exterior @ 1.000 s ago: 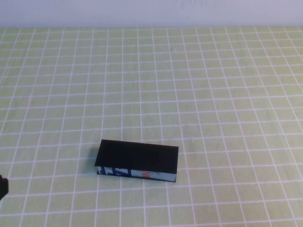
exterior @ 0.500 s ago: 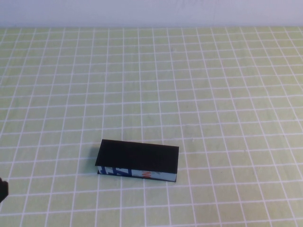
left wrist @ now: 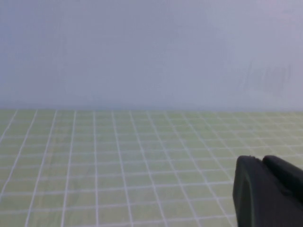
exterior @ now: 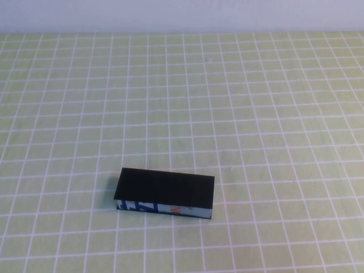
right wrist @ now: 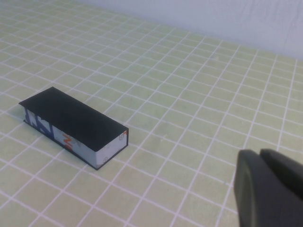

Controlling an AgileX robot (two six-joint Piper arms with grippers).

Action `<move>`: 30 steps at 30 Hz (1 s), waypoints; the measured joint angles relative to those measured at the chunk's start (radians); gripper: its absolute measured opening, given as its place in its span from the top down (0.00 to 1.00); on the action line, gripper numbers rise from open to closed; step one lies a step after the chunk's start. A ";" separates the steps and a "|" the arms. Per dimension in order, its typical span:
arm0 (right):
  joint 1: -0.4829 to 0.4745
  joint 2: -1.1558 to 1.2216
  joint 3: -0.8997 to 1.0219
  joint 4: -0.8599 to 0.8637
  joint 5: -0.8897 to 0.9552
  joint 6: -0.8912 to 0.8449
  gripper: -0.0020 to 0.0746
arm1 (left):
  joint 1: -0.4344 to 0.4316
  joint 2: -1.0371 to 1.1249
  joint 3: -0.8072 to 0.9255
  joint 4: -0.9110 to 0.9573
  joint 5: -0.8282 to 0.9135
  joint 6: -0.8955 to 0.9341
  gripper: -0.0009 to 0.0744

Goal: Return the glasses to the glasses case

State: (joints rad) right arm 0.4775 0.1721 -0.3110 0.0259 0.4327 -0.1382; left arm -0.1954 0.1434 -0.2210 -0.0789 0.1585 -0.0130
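A green tabletop (exterior: 256, 114) ruled with a white grid fills the high view. The glasses case (exterior: 165, 193), a black box with its flap lid closed flat, lies alone toward the near side, its blue, white and orange printed edge facing the robot. Each wrist view shows only a dark piece of its own pincer, the left pincer (left wrist: 267, 191) and the right pincer (right wrist: 267, 187); whether either is spread or pressed together cannot be told
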 joint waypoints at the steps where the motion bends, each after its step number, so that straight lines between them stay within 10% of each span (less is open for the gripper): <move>1: 0.000 0.000 0.000 0.000 0.000 0.000 1.00 | 0.023 -0.007 0.021 -0.009 -0.001 0.000 0.99; 30: 0.000 0.000 0.000 0.004 0.000 0.000 1.00 | 0.056 -0.155 0.245 0.036 0.199 0.000 0.99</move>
State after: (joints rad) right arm 0.4775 0.1721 -0.3110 0.0301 0.4327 -0.1382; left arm -0.1391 -0.0114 0.0243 -0.0433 0.3571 -0.0130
